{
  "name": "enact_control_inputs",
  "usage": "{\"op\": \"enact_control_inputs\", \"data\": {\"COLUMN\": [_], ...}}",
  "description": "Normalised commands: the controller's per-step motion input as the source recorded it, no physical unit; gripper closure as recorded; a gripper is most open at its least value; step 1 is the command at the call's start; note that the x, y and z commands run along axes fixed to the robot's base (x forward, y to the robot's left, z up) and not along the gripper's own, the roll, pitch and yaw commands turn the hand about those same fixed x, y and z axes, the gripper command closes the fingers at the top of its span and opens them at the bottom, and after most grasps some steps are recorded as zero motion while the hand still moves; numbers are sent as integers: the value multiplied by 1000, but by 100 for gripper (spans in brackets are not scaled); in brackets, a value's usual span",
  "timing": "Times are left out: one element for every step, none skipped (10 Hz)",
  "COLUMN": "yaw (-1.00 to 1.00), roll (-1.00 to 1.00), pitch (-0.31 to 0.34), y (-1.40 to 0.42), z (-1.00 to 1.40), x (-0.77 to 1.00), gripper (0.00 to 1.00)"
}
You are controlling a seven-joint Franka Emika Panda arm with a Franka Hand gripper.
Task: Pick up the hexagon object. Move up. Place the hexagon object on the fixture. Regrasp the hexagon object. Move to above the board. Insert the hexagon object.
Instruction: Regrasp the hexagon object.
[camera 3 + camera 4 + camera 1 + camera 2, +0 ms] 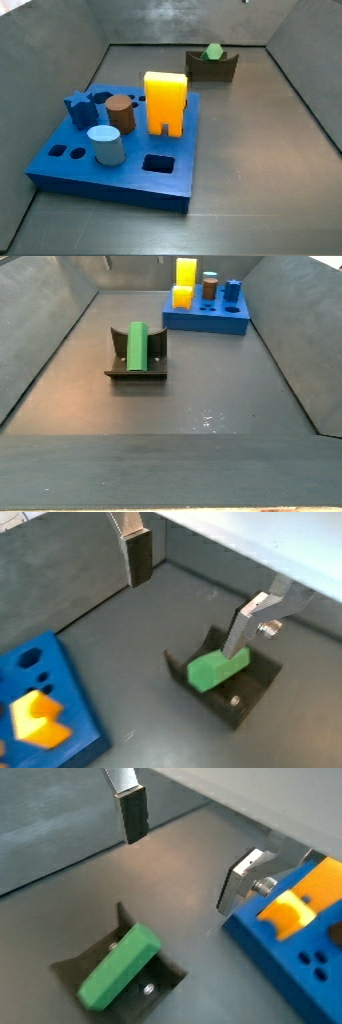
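The small bright green hexagonal prism, the hexagon object (136,344), lies lengthwise in the notch of the dark olive-grey fixture (115,368), left of centre in a side view and at the upper right in another (213,50). The two-finger gripper (194,580) hangs above it, its flat silver fingers (242,625) with dark pads spread wide apart and holding nothing; both wrist views show the prism free below them (119,968). The large flat blue square board (131,168) carries a yellow-orange arch block (166,101), a brown cylinder (120,111) and a light-blue cylinder (106,146).
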Motion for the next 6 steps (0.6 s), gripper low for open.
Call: {"op": "enact_control_inputs", "data": {"yaw": [37, 39, 40, 40, 41, 42], "roll": [1000, 1000, 1000, 1000, 1000, 1000], "pitch": [-17, -20, -21, -18, -13, -9], "y": [-21, -18, -19, -16, -19, -21], "z": [4, 2, 3, 15, 17, -3], "x": [-28, -28, -28, -21, -13, 5], "gripper": [0, 0, 0, 0, 0, 0]}}
